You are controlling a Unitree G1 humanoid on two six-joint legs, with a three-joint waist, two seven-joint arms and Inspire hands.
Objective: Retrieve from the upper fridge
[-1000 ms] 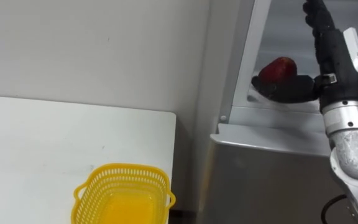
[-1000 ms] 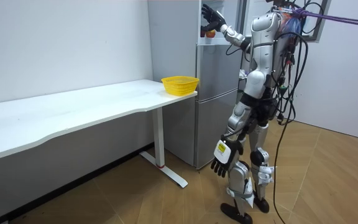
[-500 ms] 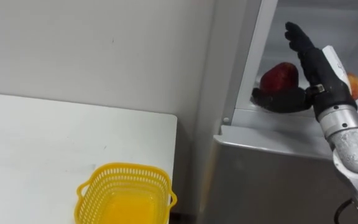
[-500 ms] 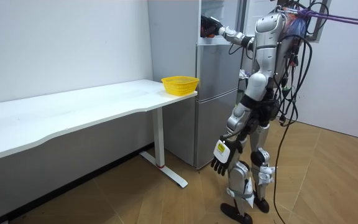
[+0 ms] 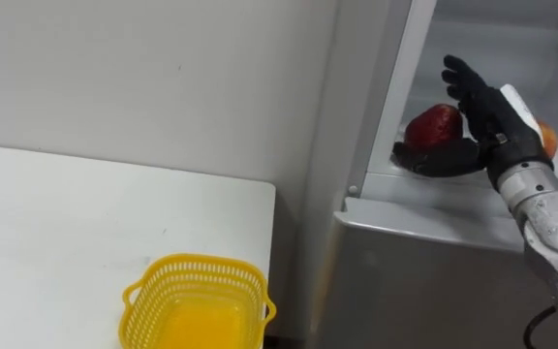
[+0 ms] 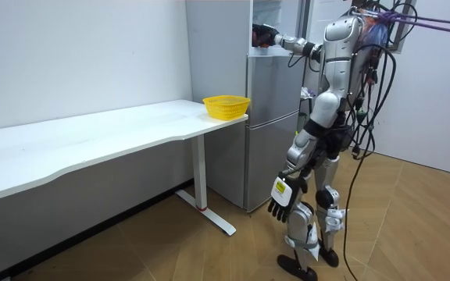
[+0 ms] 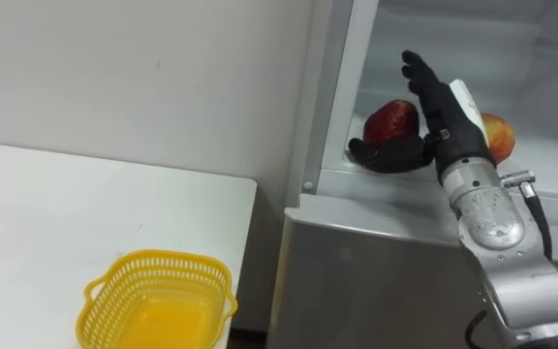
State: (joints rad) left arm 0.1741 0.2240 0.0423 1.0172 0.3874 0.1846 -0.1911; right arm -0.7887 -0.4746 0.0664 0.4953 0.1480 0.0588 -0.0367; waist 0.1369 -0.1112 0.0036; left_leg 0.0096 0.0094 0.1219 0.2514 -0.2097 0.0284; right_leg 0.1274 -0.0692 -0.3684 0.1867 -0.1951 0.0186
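Two fruits sit on the upper shelf (image 5: 436,181) of the open fridge (image 5: 415,281): a red apple (image 5: 432,124) at the front left, and a second, orange-red fruit (image 5: 548,138) mostly hidden behind the wrist. The right hand (image 5: 490,126) is inside the compartment, just beside the apple. A second ago it was held higher with the fingers pointing up past the fruit. Now it has come down level with the apple and the fingers lean a little toward it. The fingers are straight and spread, nothing gripped, and the thumb is stretched out low across the apple's front. It possibly touches the apple; the angle is too poor to be sure. The apple has not left its place on the shelf.

In the room view the robot stands facing the fridge, and the right arm has dropped from a raised reach to about shelf height. The left hand (image 6: 281,195) hangs by the thigh, fingers loose, holding nothing, same as before.

Counts: one yellow basket (image 5: 197,262), at the end of the one white table (image 5: 66,223) nearest the fridge, with no fruit in it.
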